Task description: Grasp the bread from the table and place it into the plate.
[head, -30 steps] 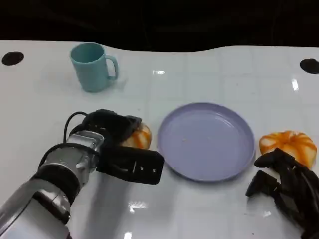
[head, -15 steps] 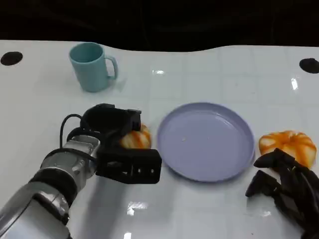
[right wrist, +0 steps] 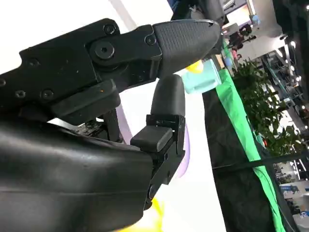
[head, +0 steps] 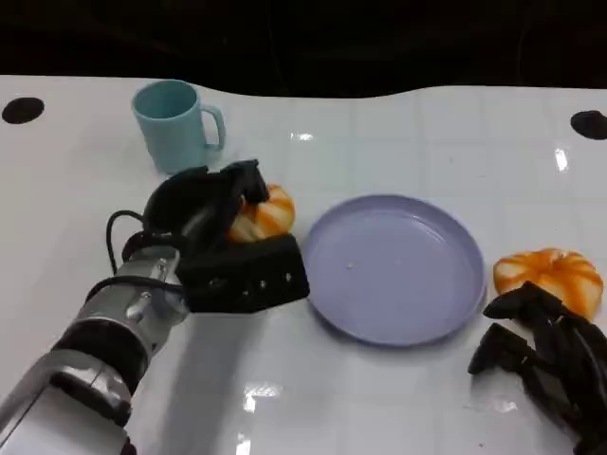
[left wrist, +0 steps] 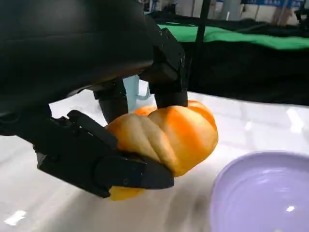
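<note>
The robot's left hand (head: 213, 237) grips a golden-orange ridged bread roll (head: 261, 214) left of centre in the head view, just beside the round lavender plate (head: 394, 268) at centre. At lower right, its right hand (head: 545, 365) rests empty, fingers apart, near a second orange roll (head: 550, 277).

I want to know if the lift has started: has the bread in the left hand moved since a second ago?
Yes. The bread, gripped by the left hand, has moved up off the table, judged against the plate, which stayed put.
</note>
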`<state>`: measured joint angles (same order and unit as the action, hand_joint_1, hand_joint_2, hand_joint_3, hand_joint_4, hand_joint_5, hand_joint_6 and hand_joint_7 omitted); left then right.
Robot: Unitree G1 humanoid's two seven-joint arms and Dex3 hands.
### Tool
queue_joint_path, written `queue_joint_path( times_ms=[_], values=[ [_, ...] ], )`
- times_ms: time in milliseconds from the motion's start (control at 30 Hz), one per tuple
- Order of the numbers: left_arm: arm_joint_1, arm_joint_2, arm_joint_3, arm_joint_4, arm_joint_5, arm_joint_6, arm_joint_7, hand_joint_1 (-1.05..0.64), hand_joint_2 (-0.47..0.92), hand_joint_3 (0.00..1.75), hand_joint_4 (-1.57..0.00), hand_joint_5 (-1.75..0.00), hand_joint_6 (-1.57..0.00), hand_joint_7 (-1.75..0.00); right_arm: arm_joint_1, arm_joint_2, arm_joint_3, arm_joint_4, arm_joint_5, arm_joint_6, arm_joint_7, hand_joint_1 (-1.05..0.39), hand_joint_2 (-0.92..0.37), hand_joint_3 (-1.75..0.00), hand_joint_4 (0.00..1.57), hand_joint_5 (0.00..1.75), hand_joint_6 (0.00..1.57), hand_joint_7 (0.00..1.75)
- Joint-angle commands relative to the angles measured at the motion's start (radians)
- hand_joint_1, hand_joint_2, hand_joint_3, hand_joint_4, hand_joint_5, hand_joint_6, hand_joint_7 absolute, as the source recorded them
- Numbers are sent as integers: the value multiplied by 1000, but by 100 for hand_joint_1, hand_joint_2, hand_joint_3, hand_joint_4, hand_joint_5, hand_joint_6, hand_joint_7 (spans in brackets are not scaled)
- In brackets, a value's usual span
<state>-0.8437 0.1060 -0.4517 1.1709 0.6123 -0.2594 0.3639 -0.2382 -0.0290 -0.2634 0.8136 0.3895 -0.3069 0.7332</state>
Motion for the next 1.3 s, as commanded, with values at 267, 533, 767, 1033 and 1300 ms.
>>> queue_joint_path(
  times_ms=[267,533,767,1033,1300],
  values=[
    [-16,-30,-4,-148,-3,31,-37,-18,58,100,-85,-175,-60,-175,8,-9,-9,22,-1,5,-15,-54,-92,-23,64,161,60,127],
    [-28,-96,-49,-120,28,-121,54,-17,50,118,-96,-175,-72,-175,7,-12,-9,19,3,17,-11,-54,-92,-24,64,160,59,127],
    [-68,-157,-96,-50,73,-113,29,-20,49,122,-97,-175,-70,-174,14,-13,-6,6,1,22,-13,-53,-92,-24,63,159,59,126],
    [-104,-206,-125,-12,82,-75,-22,-23,44,126,-101,-175,-70,-173,19,-12,0,1,-6,9,-19,-53,-92,-26,62,158,58,127],
    [-132,-221,-127,6,72,-10,-135,-26,53,94,-89,-175,-75,-121,18,-7,-3,4,3,7,-4,-52,-92,-27,63,158,58,127]
  ],
)
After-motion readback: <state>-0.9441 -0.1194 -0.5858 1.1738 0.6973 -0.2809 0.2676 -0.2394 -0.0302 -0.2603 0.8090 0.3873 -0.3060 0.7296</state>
